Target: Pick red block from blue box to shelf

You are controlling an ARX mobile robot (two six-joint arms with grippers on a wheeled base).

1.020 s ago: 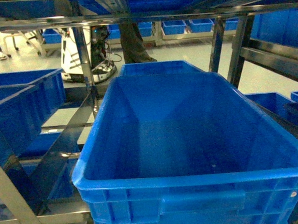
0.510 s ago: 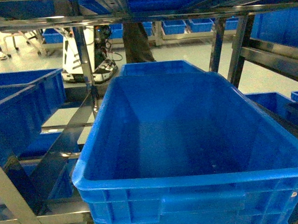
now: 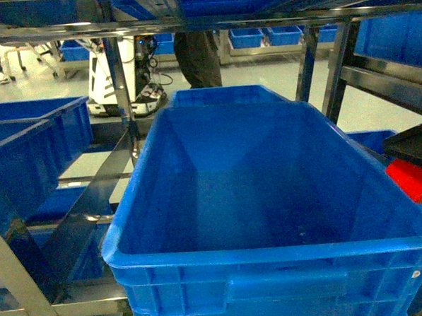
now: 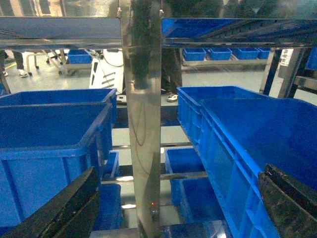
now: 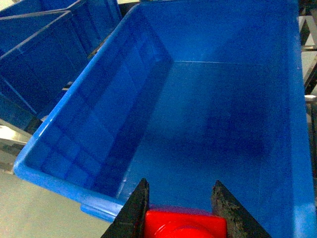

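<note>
Far left in the head view: deep dark-blue ribbed plastic crates [image 3: 33, 149] on the tiers of the tall shiny stainless-steel shelf [image 3: 119, 85], perforated post upright between them. In the left wrist view, left tool [image 4: 173, 208] spread wide, black fingers [image 4: 59, 210] apart at the bottom corners, holding nothing, facing the steel post. Centre: one large deep dark-blue crate [image 3: 273, 268], seemingly bare inside, resting on the shelf rails. Right: right tool [image 5: 181, 210] pinching the small glossy red plastic block [image 5: 185, 225] between its black fingers, hovering at the right rim of that crate; same red block [image 3: 412, 178] showing at the right edge of the head view. Shallow turquoise box not in view anywhere.

Step in hand, by judgement: carrying, block already lifted and brought to the shelf. Next move likely calling for a steady reach forward and down to a clear resting spot, then a release.

Beyond: pale glossy floor, a white wheeled machine [image 3: 111, 78], a person's dark legs [image 3: 197, 59], further rows of blue crates.
</note>
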